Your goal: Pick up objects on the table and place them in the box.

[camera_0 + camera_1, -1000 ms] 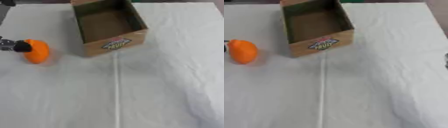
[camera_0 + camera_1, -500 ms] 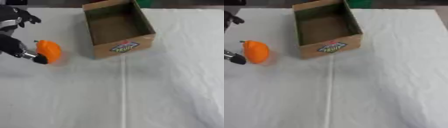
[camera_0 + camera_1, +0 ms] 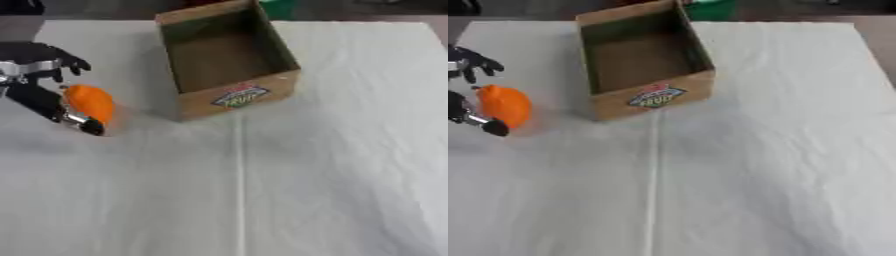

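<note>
Orange object (image 3: 90, 102) sits near the table's (image 3: 350, 150) left edge, within left hand (image 3: 39, 82).

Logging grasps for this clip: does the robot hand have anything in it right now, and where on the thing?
The left robot hand brackets the orange object at its left side; whether it truly grips cannot be told.

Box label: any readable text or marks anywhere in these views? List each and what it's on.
"FRUIT", only roughly legible, on the oval label on the cardboard box front wall.
Smaller print on that label: too blurred to read.
Orange object by the left hand, white tablecloth: no text.
</note>
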